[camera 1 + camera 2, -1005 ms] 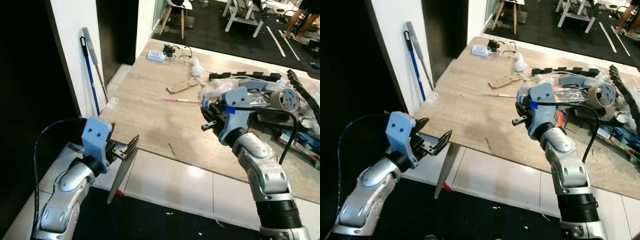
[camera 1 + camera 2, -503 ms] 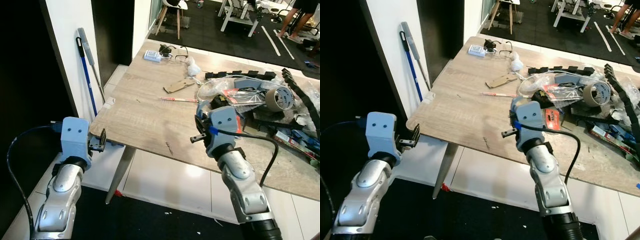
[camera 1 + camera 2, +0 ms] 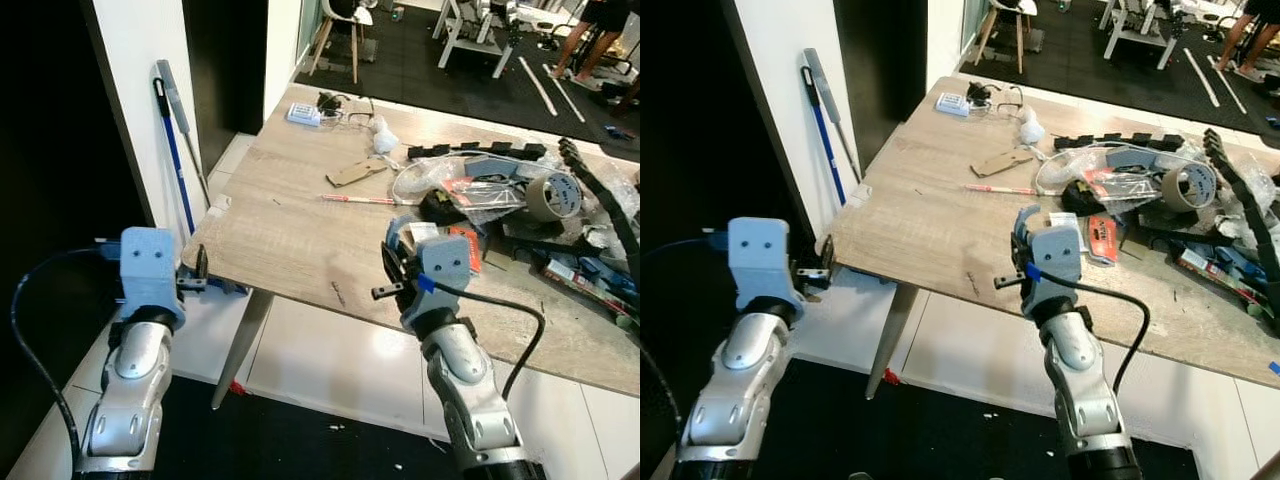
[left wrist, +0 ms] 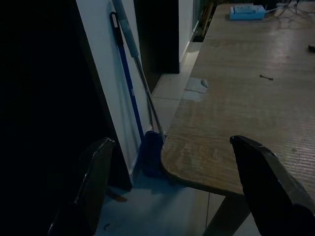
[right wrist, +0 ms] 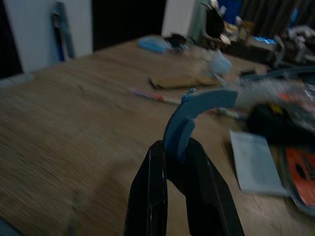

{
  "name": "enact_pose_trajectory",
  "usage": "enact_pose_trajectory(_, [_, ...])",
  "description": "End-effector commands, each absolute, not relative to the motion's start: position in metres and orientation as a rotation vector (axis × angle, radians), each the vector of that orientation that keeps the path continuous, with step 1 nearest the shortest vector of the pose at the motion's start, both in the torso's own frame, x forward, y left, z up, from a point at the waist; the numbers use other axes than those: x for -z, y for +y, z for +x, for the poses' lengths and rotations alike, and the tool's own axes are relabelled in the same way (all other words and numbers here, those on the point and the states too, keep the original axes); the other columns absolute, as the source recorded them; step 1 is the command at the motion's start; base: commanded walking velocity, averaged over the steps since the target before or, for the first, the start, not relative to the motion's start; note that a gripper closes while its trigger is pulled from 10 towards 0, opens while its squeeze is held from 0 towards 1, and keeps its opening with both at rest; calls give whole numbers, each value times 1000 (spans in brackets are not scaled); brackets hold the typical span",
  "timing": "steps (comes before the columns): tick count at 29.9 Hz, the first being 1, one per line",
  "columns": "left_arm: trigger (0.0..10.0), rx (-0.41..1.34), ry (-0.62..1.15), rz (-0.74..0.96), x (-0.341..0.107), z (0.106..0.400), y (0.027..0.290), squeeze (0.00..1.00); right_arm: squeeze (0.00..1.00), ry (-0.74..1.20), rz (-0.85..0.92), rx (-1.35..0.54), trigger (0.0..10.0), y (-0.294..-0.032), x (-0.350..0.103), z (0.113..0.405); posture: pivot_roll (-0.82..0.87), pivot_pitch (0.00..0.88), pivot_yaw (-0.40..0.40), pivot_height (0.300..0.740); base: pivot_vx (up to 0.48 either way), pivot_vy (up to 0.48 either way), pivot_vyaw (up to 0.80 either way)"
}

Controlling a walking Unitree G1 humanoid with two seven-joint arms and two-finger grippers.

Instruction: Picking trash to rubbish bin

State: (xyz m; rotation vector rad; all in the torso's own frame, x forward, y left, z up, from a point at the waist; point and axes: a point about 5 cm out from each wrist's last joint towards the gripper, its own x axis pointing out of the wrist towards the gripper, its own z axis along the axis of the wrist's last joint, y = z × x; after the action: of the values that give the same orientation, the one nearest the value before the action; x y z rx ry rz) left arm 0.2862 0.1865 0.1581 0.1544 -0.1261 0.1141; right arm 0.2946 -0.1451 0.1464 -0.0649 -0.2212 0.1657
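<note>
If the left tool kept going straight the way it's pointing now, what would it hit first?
Probably the rounded near corner of the wooden table, centred between the left tool's open fingers. The mop against the wall sits off to one side. Depth is uncertain.

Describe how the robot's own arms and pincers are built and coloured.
Both arms are silver, segmented shells with a black ribbed section lower down. Each wrist carries a light-blue housing, and a black cable loops to it. The left pincer and right pincer each have two long black fingers.
</note>
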Motion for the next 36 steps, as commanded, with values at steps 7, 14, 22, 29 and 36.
enact_pose_trajectory(7, [10000, -110, -122, 188, -153, 284, 190, 0, 0, -189, -4, -96, 10000, -158, -135, 289, -18, 136, -41, 740, 0, 0, -454])
enact_pose_trajectory(14, [10000, -95, -138, 177, -153, 287, 185, 0, 0, -198, -15, -114, 10000, -157, -135, 290, -18, 128, -42, 740, 0, 0, -473])
enact_pose_trajectory(22, [10000, -86, -143, 169, -153, 286, 184, 0, 0, -198, -16, -123, 10000, -155, -133, 289, -15, 125, -48, 740, 0, 0, -480])
enact_pose_trajectory(29, [10000, -73, -150, 174, -152, 286, 182, 0, 0, -193, -16, -131, 10000, -153, -132, 290, -16, 128, -52, 740, 0, 0, -800])
enact_pose_trajectory(36, [10000, -72, -150, 175, -151, 286, 181, 0, 0, -196, -22, -141, 10000, -152, -133, 291, -20, 130, -56, 740, 0, 0, -800])
